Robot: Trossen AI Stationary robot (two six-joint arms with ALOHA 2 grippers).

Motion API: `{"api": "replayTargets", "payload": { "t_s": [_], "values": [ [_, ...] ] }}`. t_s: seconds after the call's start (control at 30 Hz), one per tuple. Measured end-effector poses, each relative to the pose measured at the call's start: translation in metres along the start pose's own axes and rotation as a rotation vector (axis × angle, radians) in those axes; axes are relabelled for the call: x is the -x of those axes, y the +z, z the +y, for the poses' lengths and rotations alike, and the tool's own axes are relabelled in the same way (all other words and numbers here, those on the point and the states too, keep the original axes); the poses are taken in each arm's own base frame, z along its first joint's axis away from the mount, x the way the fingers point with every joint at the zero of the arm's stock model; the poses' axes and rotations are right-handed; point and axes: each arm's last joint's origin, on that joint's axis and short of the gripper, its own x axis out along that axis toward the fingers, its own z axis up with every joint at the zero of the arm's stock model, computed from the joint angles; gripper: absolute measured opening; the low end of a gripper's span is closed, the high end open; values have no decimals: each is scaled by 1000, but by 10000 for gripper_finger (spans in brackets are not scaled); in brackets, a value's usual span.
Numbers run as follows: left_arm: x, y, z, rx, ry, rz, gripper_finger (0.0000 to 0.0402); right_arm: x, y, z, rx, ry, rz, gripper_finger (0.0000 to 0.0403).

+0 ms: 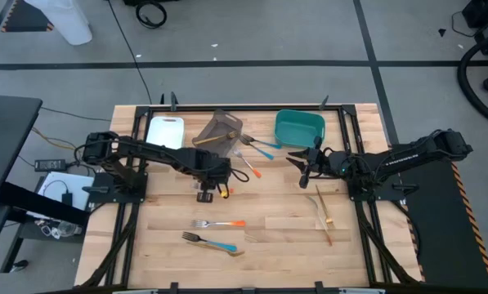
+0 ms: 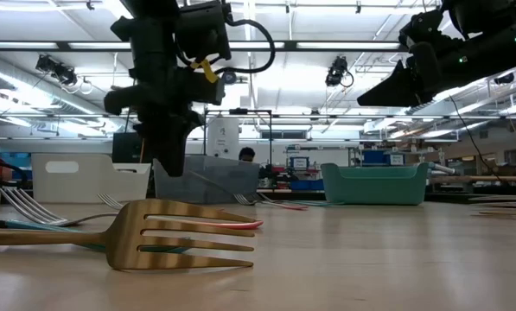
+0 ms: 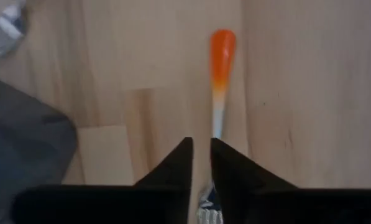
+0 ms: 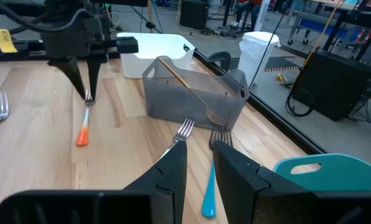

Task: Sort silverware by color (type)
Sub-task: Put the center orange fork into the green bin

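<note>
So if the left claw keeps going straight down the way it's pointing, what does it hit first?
Probably the orange-handled fork lying on the wooden table. The left claw points down with its tips at the fork's metal end, nearly closed; whether they already touch it is unclear.

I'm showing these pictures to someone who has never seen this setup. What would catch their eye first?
Probably the left end effector, pointed down mid-table with its fingers slightly open over the metal end of an orange-handled fork lying on the wood. Next, the row of bins at the far edge: white bin, grey-brown bin holding a gold fork, and teal bin. The right end effector hovers beside the teal bin.
</note>
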Motion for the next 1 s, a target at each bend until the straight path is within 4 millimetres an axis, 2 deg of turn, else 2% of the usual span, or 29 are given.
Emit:
{"api": "replayTargets", "payload": {
  "t_s": [0.2, 0.37, 0.63, 0.83, 0.9, 1.0],
  "values": [
    [-15, -3, -1, 47, -24, 77, 142, 1, 0, 1, 0, 9, -1, 91],
    [-24, -6, -2, 59, -28, 128, 154, 1, 0, 2, -2, 11, -5, 91],
    [-33, -20, -6, 60, -35, 174, 143, 1, 0, 2, 0, 14, -5, 91],
    [-35, -19, -12, 54, -7, 154, 139, 1, 2, 2, -5, 12, -16, 91],
    [-37, -19, -11, 56, -8, 158, 127, 1, 2, 2, -5, 12, -17, 91],
    [-41, -18, -12, 59, -49, 175, 84, 1, 2, 2, -6, 13, -16, 91]
  ]
}}
